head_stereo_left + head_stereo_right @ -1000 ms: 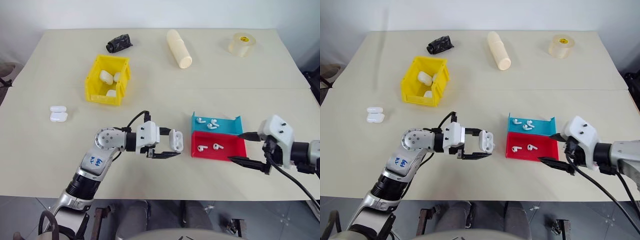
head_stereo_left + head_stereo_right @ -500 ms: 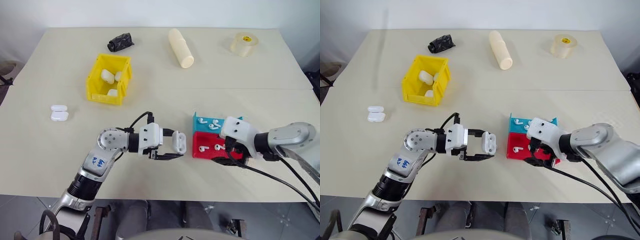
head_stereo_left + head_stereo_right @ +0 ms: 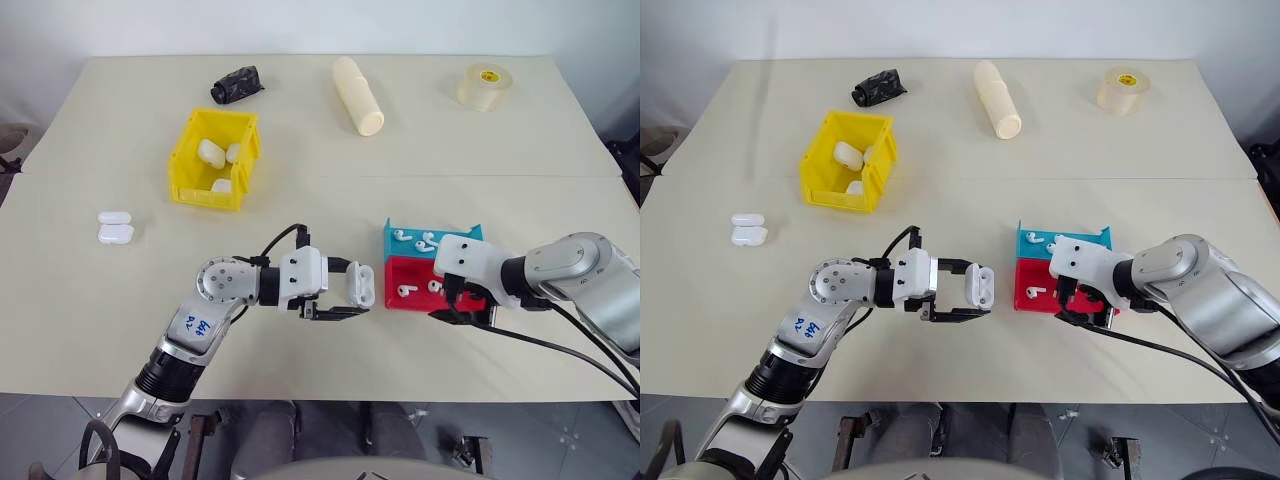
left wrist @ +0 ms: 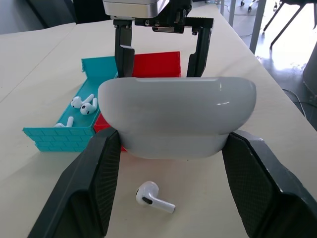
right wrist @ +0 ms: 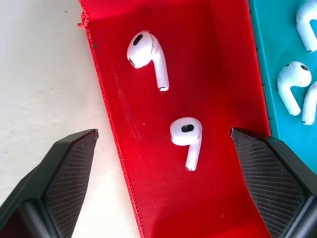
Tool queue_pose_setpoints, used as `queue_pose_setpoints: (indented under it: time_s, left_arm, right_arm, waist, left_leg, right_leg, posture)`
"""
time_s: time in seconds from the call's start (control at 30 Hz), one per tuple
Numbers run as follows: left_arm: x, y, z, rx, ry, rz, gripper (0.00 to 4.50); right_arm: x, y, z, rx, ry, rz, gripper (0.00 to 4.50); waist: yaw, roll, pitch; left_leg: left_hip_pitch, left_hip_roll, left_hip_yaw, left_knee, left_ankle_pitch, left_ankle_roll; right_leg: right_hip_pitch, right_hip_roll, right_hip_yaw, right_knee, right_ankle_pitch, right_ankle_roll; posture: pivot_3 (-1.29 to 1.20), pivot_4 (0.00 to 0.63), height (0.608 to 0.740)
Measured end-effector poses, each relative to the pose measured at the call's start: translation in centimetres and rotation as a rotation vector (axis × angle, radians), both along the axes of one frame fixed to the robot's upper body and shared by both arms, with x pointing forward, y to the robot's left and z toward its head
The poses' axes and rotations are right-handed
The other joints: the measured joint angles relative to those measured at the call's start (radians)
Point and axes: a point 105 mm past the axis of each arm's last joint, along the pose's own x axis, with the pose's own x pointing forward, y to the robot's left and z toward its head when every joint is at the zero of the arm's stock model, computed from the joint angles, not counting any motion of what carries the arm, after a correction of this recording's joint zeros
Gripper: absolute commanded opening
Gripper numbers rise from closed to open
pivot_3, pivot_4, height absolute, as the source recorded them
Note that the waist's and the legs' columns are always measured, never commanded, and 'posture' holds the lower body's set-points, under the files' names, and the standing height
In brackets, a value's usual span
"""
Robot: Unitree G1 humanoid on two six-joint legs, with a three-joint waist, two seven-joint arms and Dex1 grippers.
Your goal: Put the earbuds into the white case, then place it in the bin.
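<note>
Five white cases (image 3: pixel 361 284); five earbuds (image 5: pixel 187 135) in two trays (image 3: pixel 410 300); one yellow bin (image 3: pixel 188 185), one tape roll (image 3: pixel 484 87).

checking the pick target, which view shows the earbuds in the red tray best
The right wrist view: both earbuds lie large and unblocked in the red tray. In the eye views they are tiny specks; the left wrist view hides them behind the case.
</note>
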Motion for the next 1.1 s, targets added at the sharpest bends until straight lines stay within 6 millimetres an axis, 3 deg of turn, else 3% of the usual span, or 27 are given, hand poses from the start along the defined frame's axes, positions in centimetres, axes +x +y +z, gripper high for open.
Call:
queue_pose_setpoints:
  time_s: [0.1, 0.43, 0.83, 0.93, 1.1]
  left_arm:
    - [0.0, 0.0, 0.0, -0.002, 0.002, 0.005, 2.76]
    - [-0.1, -0.2, 0.0, -0.005, 0.004, 0.006, 2.76]
    - [-0.2, -0.5, 0.2, -0.010, 0.004, 0.007, 2.76]
    - [-0.2, -0.5, 0.2, -0.011, 0.003, 0.010, 2.76]
    - [-0.2, -0.4, 0.2, -0.009, 0.006, 0.011, 2.76]
  right_arm:
    - [0.0, -0.1, 0.0, -0.009, 0.001, 0.003, 2.89]
    - [0.6, -0.1, 0.4, -0.063, -0.030, 0.021, 2.89]
    - [1.0, 0.5, -0.4, -0.102, -0.039, 0.055, 2.89]
    - [0.9, 0.6, -0.4, -0.105, -0.036, 0.061, 2.38]
    - [1.0, 0.4, -0.4, -0.122, -0.044, 0.058, 0.71]
  waist:
    - [0.000, 0.000, 0.000]
    - [0.000, 0.000, 0.000]
    - [0.000, 0.000, 0.000]
    - [-0.001, 0.000, 0.000]
    - [-0.001, 0.000, 0.000]
  left_leg:
    - [0.000, 0.000, 0.000, 0.000, 0.000, 0.000]
    - [0.000, 0.000, 0.000, 0.000, 0.000, 0.000]
    - [0.000, 0.000, 0.000, 0.000, 0.000, 0.000]
    - [0.000, 0.000, 0.000, 0.000, 0.000, 0.000]
    - [0.000, 0.000, 0.000, 0.000, 0.000, 0.000]
  right_leg:
    - [0.000, 0.000, 0.000, 0.000, 0.000, 0.000]
    - [0.000, 0.000, 0.000, 0.000, 0.000, 0.000]
    - [0.000, 0.000, 0.000, 0.001, 0.000, 0.000]
    - [0.000, 0.000, 0.000, 0.001, 0.000, 0.000]
    - [0.000, 0.000, 0.000, 0.001, 0.000, 0.000]
  posture:
    - [0.00, 0.150, 0.740]
    - [0.00, 0.150, 0.740]
    - [0.00, 0.150, 0.740]
    - [0.00, 0.150, 0.740]
    - [0.00, 0.150, 0.740]
